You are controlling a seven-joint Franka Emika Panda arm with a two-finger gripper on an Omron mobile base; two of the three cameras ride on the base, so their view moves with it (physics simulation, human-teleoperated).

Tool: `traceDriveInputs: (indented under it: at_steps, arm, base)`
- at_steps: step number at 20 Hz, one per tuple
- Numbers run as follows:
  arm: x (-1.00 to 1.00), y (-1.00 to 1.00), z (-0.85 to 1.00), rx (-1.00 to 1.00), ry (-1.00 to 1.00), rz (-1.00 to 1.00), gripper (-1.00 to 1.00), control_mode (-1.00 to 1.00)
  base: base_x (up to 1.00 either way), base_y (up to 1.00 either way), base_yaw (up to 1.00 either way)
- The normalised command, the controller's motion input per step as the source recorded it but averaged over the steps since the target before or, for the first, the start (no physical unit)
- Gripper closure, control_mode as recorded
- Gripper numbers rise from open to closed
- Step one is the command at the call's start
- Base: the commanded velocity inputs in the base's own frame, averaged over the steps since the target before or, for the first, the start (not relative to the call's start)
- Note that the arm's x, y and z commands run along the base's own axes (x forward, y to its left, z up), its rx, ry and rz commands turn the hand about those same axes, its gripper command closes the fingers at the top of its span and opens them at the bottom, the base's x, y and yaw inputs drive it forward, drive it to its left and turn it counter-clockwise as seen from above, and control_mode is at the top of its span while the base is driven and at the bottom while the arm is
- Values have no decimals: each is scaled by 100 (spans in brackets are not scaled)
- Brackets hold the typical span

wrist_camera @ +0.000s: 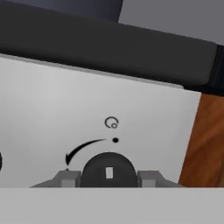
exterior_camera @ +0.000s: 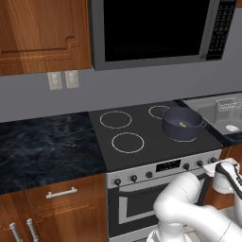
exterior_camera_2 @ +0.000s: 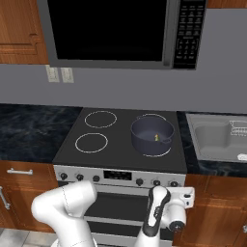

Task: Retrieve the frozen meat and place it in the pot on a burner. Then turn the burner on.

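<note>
The dark blue-grey pot [exterior_camera: 182, 124] [exterior_camera_2: 152, 135] stands on the front right burner [exterior_camera_2: 161, 153] of the black cooktop. A small greenish-yellow scrap, the frozen meat [exterior_camera: 183, 125] [exterior_camera_2: 156, 138], lies on the pot's floor. My gripper [wrist_camera: 109, 177] [exterior_camera_2: 175, 189] [exterior_camera: 219, 166] is down at the stove's front panel, at its right end. In the hand view its two fingertips [wrist_camera: 68, 178] flank a round black knob [wrist_camera: 109, 168] and press its sides, so it is shut on that knob. The knob's white mark points straight up, just left of a small dot.
Three more burner rings [exterior_camera: 127, 142] mark the cooktop. A row of other knobs [exterior_camera: 133, 178] runs along the panel. A microwave [exterior_camera_2: 111, 31] hangs above. A sink [exterior_camera_2: 214, 137] with a rack lies to the right, dark stone counter [exterior_camera: 42, 144] to the left, and a wooden cabinet [wrist_camera: 205, 144] beside the panel.
</note>
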Motion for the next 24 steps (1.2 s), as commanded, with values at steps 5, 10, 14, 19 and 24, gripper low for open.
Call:
traceDriveInputs:
  at_steps: [5,10,14,19,24]
  arm:
    - [0,3,-18,-27,-2,2,100,-100]
    - [0,17,-14,-32,0,0,100,-100]
    - [0,11,-9,-26,0,0,100,-100]
    - [0,14,-11,-23,0,0,100,-100]
    - [0,12,-7,-22,0,0,100,-100]
  base:
    - [0,0,0]
    - [0,0,0]
    - [0,0,0]
    - [0,0,0]
    - [0,0,0]
